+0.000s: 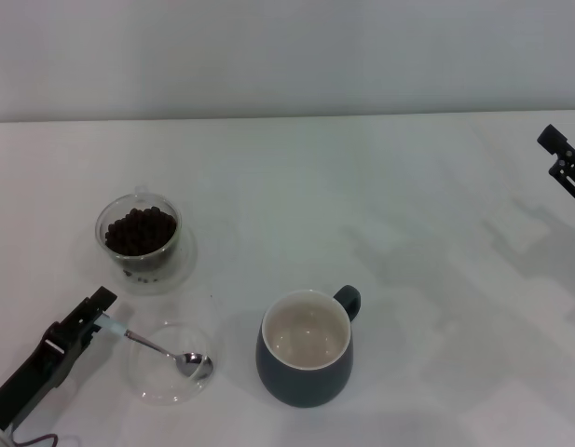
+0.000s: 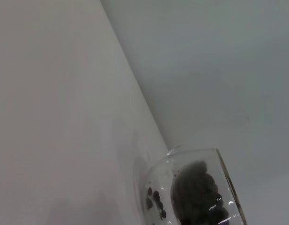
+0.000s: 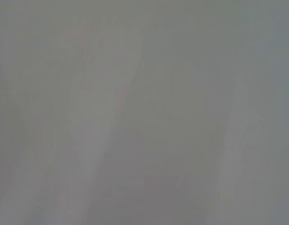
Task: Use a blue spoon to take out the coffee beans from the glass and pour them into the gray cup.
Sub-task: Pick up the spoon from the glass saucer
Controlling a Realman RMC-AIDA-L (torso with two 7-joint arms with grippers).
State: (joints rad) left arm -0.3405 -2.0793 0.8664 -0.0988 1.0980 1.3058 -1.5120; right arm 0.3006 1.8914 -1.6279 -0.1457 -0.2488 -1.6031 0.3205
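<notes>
At lower left, the left gripper (image 1: 102,315) is at the pale-blue-handled metal spoon (image 1: 157,347), its bowl inside the shallow clear glass dish (image 1: 147,384). The right gripper (image 1: 562,158) sits at right edge; I cannot tell how its jaws stand.

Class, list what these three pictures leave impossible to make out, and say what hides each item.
1. Right gripper: cut off by the head view's edge.
2. Left gripper at the blue spoon handle: grip unclear in the head view.
3. Glass: its base is cut off by the left wrist view's edge.
4. Right wrist view: only blank surface.
</notes>
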